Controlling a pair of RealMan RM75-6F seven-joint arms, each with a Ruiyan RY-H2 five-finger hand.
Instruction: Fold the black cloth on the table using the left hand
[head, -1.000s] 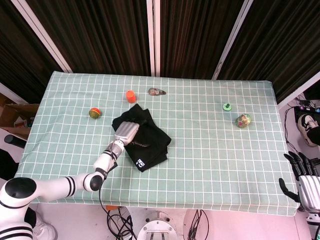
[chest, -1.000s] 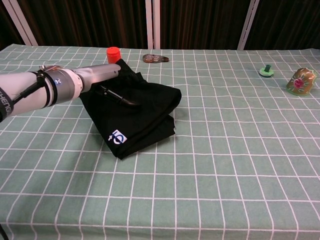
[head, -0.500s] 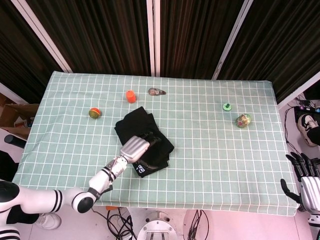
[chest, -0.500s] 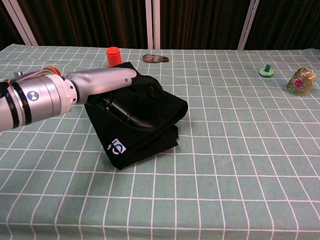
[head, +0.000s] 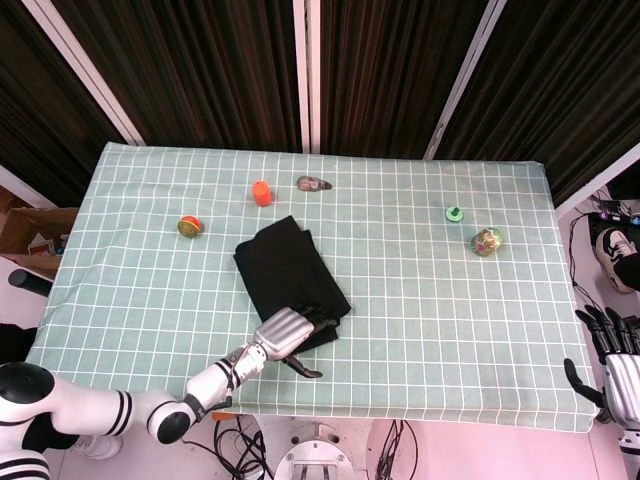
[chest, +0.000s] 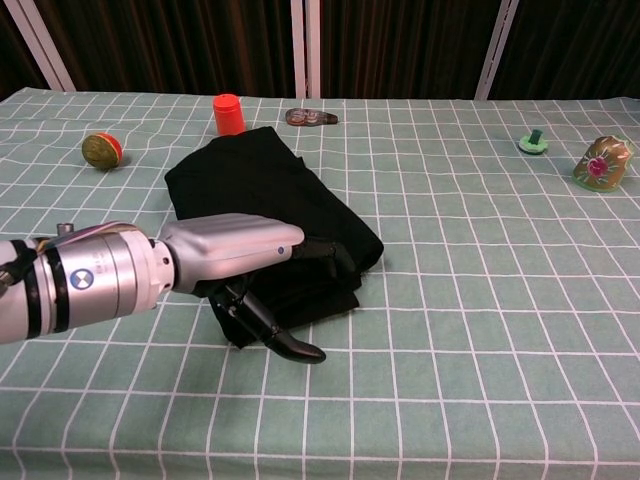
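Note:
The black cloth (head: 288, 273) lies folded in a long slab near the table's middle, also seen in the chest view (chest: 262, 195). My left hand (head: 285, 333) hovers over the cloth's near end at the front of the table. Its fingers (chest: 322, 249) lie stretched across that end, and the thumb (chest: 289, 345) points down over the tablecloth, off the cloth. Nothing is pinched in it. My right hand (head: 612, 361) hangs beyond the table's right front corner, fingers spread and holding nothing.
An orange cup (head: 261, 192) and a brown object (head: 314, 184) stand behind the cloth. An orange-green ball (head: 188, 226) sits to its left. A small green piece (head: 454, 213) and a green-pink toy (head: 487, 241) lie at the right. The table's front edge (head: 400, 409) runs close by my left hand.
My left hand has drawn back from the cloth's far part to its near end. The cloth now lies flatter and longer, and its white logo is out of sight.

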